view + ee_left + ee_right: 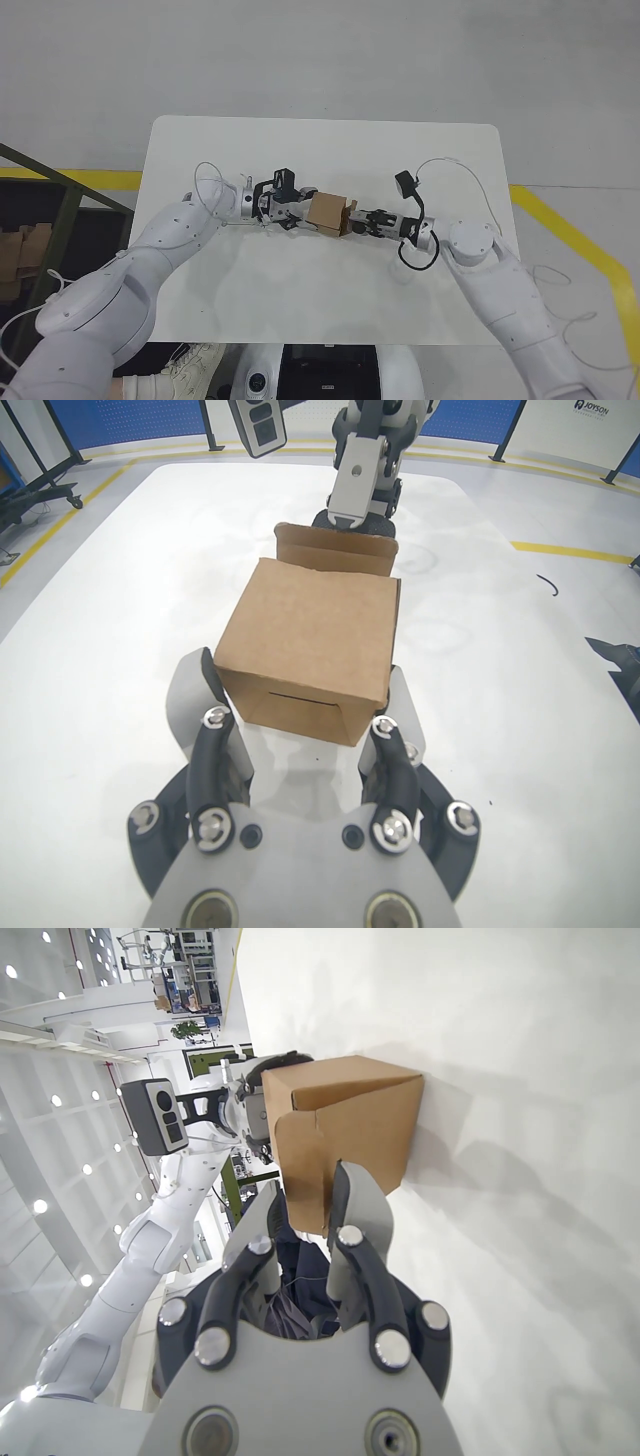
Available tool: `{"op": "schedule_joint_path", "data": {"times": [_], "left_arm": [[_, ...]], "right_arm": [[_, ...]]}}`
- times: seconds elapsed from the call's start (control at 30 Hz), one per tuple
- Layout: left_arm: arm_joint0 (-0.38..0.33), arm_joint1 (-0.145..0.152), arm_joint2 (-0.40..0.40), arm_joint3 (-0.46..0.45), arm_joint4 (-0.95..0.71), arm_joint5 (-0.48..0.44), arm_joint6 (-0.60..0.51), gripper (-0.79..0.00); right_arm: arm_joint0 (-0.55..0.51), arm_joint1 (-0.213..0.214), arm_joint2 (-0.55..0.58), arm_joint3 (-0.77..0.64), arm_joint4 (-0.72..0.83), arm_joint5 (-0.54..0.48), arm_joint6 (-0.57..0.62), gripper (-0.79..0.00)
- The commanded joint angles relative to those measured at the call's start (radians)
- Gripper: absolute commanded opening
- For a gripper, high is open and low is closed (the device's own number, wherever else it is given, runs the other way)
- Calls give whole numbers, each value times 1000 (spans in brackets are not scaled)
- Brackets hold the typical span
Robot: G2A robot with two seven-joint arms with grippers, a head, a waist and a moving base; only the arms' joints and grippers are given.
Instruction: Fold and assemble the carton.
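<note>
My left gripper (300, 665) is wide and holds the carton (310, 625) between its fingers. My right gripper (307, 1178) is at the flap (300, 1138) on the far end. I cannot tell if it squeezes.

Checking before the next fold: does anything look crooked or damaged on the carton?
Nothing damaged or askew. The carton is simply unfinished: its end at the right pincer is still open, and that pincer pinches an upright end flap.
</note>
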Motion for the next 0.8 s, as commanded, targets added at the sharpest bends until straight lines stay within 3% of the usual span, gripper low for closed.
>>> {"op": "schedule_joint_path", "data": {"times": [0.0, 0.07, 0.13, 0.23, 0.57, 0.77], "left_arm": [[0, 0, -1, 0, 1, 0, 0, -265], [0, -1, -2, 1, 1, -1, -1, -262], [-1, -1, -2, 0, 3, -2, -2, -265], [-1, -2, -3, 1, 5, -1, -1, -265], [-2, -3, -7, 1, 11, -2, -2, -271], [-2, -3, -9, 1, 12, -3, -3, -274]], "right_arm": [[4, -1, -2, 11, 12, -8, 5, -600], [8, -3, -4, 22, 16, -12, 4, -616], [12, -3, -7, 29, 18, -13, 5, -705], [17, -4, -10, 37, 18, -11, 4, -751], [26, -5, -22, 32, -21, 29, -13, -686], [24, -4, -27, 14, -45, 56, -30, -696]]}}
